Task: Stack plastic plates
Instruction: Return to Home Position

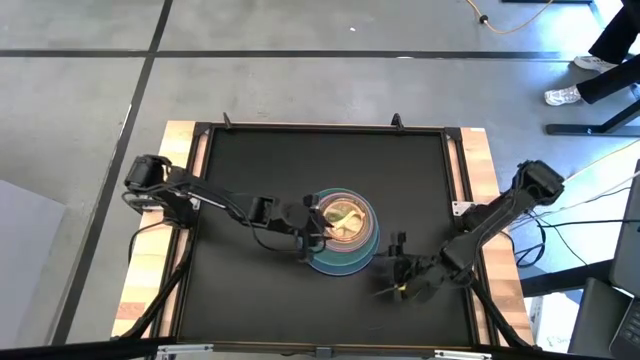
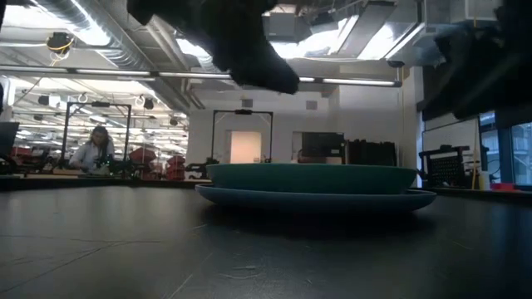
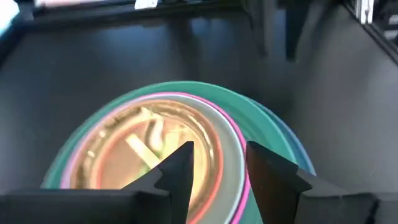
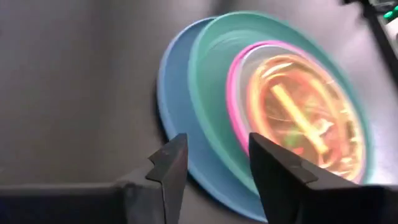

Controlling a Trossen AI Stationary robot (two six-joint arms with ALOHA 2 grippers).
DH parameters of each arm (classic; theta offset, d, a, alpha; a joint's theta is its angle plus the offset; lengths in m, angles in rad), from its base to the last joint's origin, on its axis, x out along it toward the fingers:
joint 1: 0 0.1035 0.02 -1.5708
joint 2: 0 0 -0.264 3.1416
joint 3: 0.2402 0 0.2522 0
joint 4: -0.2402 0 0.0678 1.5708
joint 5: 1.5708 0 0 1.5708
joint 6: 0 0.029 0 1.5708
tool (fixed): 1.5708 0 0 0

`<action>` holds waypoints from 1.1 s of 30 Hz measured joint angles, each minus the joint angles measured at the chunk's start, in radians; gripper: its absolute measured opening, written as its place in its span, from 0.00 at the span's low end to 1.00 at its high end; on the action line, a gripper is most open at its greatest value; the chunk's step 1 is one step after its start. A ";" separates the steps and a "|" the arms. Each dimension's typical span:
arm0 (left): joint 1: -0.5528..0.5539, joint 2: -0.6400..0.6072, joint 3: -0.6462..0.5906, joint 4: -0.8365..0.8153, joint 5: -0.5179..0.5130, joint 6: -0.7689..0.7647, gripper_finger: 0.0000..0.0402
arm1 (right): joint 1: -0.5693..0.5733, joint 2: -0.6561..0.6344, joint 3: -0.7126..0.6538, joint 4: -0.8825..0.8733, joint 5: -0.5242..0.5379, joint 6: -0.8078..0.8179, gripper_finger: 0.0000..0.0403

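The plastic plates sit in one stack point(image 1: 345, 228) at mid-table. The light blue plate point(image 4: 177, 93) is at the bottom and rests on the mat. On it lie the teal-green plate point(image 2: 312, 176), the hot pink rim point(image 3: 231, 127), a pale plate, and small translucent orange and amber plates point(image 3: 143, 149) on top. My left gripper point(image 1: 318, 232) point(image 3: 217, 168) hangs open above the stack's left part, clear of it in the low view point(image 2: 249, 50). My right gripper point(image 1: 392, 268) point(image 4: 214, 165) is open, just off the stack's right near rim.
The black mat point(image 1: 250, 290) has a raised frame point(image 1: 320, 128) and wooden borders point(image 1: 480, 150) around it. There is bare mat on all sides of the stack. A person sits far off in the room point(image 2: 93, 149). Another person's shoes point(image 1: 565, 95) stand beyond the table.
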 joint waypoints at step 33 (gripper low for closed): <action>0.241 -1.155 -1.010 0.488 0.075 -0.176 0.35 | -0.717 -1.215 -0.743 0.553 -0.662 -0.222 0.06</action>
